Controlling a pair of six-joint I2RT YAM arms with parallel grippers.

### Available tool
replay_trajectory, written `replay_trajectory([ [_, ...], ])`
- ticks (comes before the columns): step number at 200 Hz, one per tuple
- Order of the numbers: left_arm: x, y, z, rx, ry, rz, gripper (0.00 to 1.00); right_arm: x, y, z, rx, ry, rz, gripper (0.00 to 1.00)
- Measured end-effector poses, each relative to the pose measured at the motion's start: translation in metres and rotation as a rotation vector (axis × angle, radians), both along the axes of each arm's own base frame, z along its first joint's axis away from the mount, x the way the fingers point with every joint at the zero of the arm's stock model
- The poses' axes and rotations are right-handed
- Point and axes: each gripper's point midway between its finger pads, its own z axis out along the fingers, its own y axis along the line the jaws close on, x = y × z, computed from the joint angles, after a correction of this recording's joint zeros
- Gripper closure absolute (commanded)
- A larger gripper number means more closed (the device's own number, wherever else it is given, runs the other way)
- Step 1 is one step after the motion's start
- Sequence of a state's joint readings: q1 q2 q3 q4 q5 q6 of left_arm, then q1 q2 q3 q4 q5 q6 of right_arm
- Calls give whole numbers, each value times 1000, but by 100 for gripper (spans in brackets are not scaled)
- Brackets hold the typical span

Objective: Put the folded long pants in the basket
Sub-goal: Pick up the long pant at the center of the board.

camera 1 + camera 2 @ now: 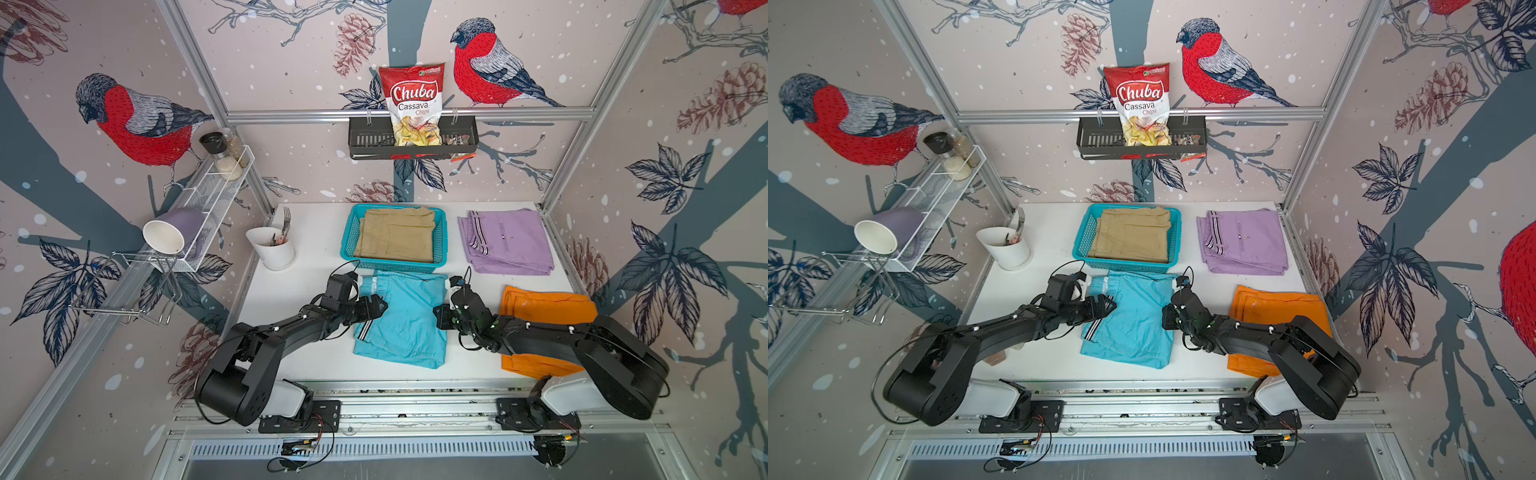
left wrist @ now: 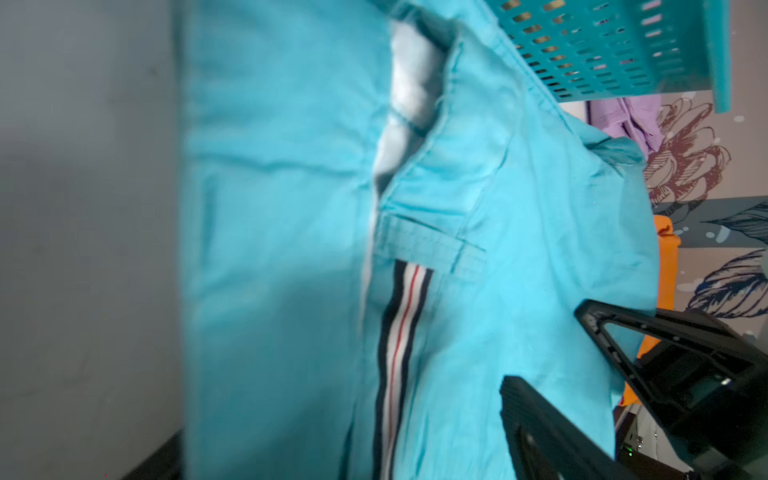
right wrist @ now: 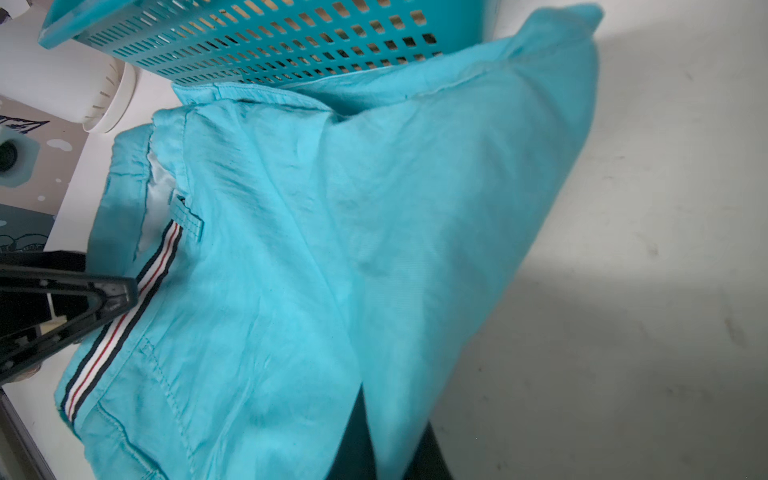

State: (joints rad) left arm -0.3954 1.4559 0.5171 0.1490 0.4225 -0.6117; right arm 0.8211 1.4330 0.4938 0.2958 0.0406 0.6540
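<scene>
The sky blue long pants [image 1: 399, 320] [image 1: 1133, 320] lie just in front of the turquoise basket [image 1: 348, 237] [image 1: 1125, 264], which holds the khaki pants [image 1: 397, 235] [image 1: 1131, 235]. My right gripper [image 1: 437, 313] [image 1: 1166, 318] [image 3: 392, 440] is shut on the blue bundle's right edge, with cloth [image 3: 332, 228] pinched between its fingers. My left gripper [image 1: 380, 308] [image 1: 1111, 308] stands open at the left edge by the striped trim [image 2: 399, 332], holding nothing. Lilac pants [image 1: 507, 241] [image 1: 1246, 241] lie at the back right. Orange pants [image 1: 544, 305] [image 1: 1279, 305] lie partly under my right arm.
A white cutlery cup [image 1: 272, 249] with forks stands at the back left of the table. On the left wall a wire shelf [image 1: 216, 199] carries a lilac mug and jars. A black rack [image 1: 411, 141] with a chips bag hangs on the back wall.
</scene>
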Motion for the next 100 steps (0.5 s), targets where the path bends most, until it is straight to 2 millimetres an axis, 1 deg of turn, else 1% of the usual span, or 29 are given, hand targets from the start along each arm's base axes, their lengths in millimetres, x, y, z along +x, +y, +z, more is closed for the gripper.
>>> replay_trajectory([
  [7, 3, -5, 0, -15, -11, -15, 7, 0, 1, -1, -2, 1, 1, 100],
  [14, 6, -11, -1, -31, -19, -31, 10, 0, 1, -1, -2, 1, 1, 100],
  [22, 10, -17, -1, -48, -29, -47, 18, 0, 2, -1, -3, 2, 2, 100],
  [28, 12, -19, -2, -55, -34, -53, 28, 0, 2, -2, -4, 2, 2, 100],
  [35, 14, -20, -4, -55, -33, -55, 45, 0, 2, -2, -5, 1, 2, 100],
  [48, 15, -18, -10, -38, -24, -45, 88, 0, 3, -2, -7, -2, 2, 100],
  [53, 14, -17, -12, -35, -18, -44, 100, 0, 3, -2, -8, -3, 3, 100],
  [67, 10, -15, -14, -29, 2, -37, 100, -1, 6, 0, -1, -8, 12, 100],
  [77, 4, -14, -16, -23, 31, -35, 100, -3, 11, 4, 9, -15, 24, 100],
  [100, -3, -14, -13, 19, 31, -34, 100, -8, 15, 9, 9, -31, 35, 100],
])
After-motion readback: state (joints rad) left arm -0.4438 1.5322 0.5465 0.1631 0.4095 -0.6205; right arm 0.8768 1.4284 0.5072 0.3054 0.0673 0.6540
